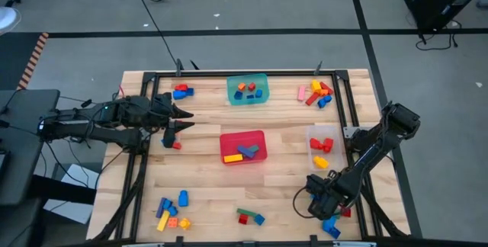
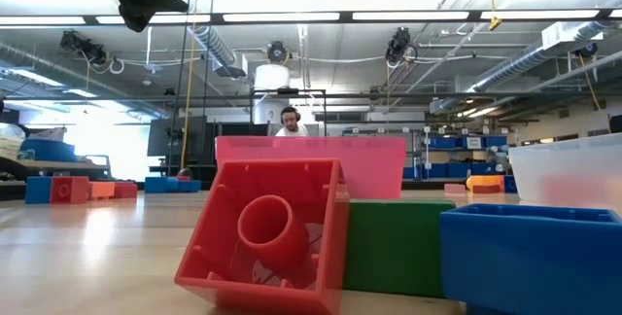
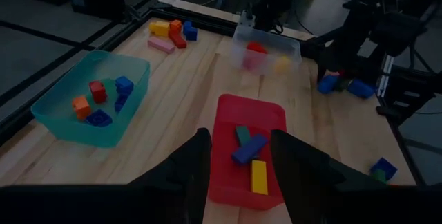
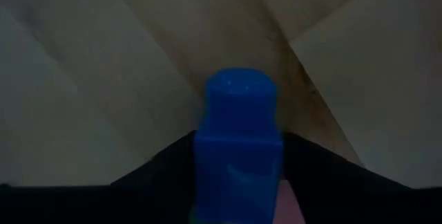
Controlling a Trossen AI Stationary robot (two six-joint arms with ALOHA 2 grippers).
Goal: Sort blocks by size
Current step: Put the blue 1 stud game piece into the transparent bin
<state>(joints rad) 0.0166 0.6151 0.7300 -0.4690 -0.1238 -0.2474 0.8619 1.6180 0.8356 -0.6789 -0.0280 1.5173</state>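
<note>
Left arm stretched in from the left side of the table, held above its left middle part. Left gripper (image 1: pixel 174 127) pointing toward the right, its two fingers (image 3: pixel 190 162) apart with nothing between them. Right arm bent back from the right edge toward the near right corner. Right gripper (image 1: pixel 329 215) lowered there, fingers (image 4: pixel 166 167) pressed on both sides of a blue block (image 4: pixel 238 148).
</note>
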